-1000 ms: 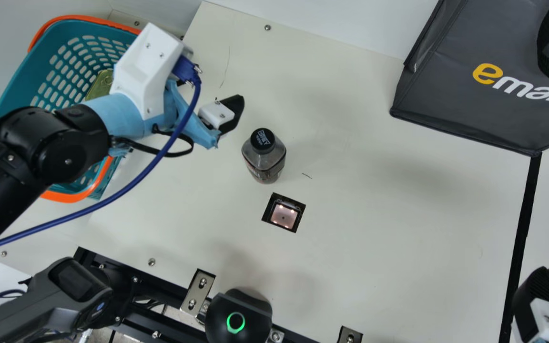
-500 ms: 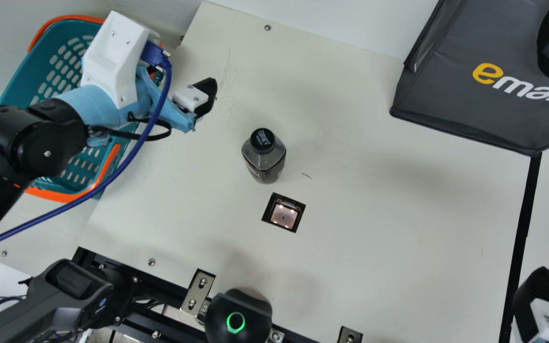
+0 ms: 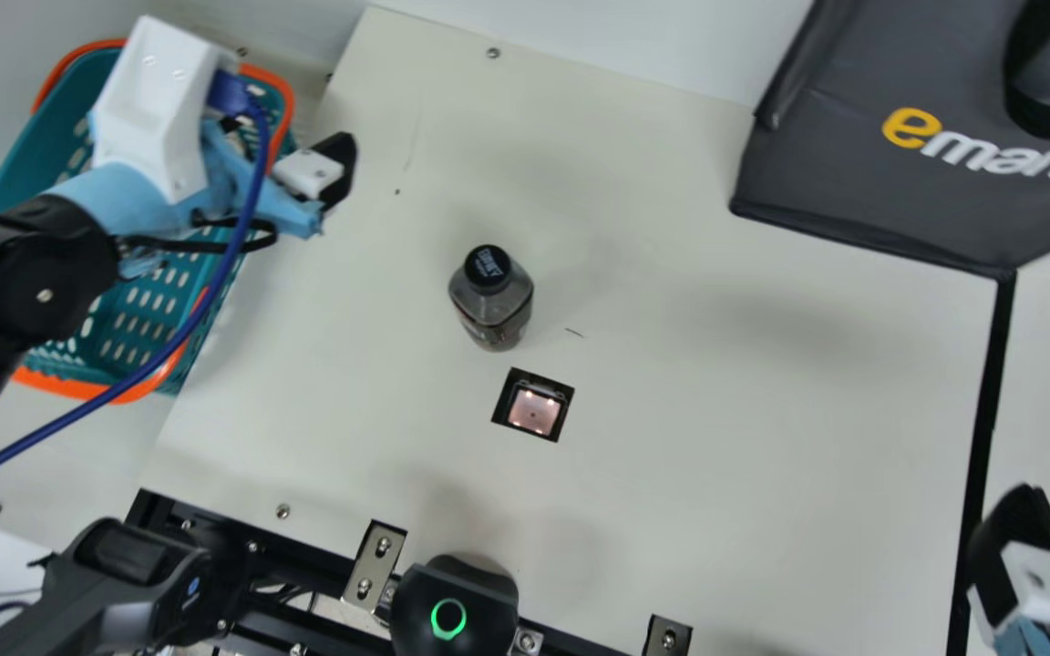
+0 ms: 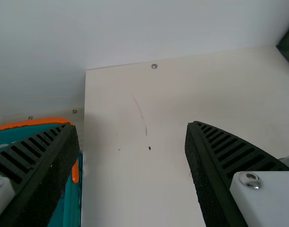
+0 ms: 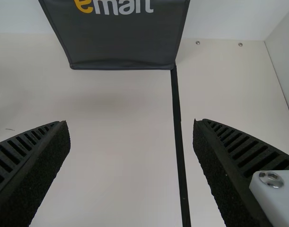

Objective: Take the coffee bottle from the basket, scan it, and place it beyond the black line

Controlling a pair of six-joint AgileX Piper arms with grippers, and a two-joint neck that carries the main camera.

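In the main view my left gripper hangs over the basket's table-side edge, left of the bottle and apart from it. The left wrist view has the left gripper open, with bare table between its fingers. The dark coffee bottle with its black cap stands upright on the table, just behind the scanner window. My right gripper is at the lower right of the main view by the black line; in the right wrist view the right gripper is open and holds nothing. The teal basket is partly covered by the left arm.
A dark grey bag stands at the back right, by the line's far end. At the front edge are a black device with a green ring and a handheld device. A blue cable runs across the basket.
My left gripper has moved leftward, away from the bottle and back toward the basket. The camera has shifted a little; the bottle and my right gripper appear to have stayed in place.
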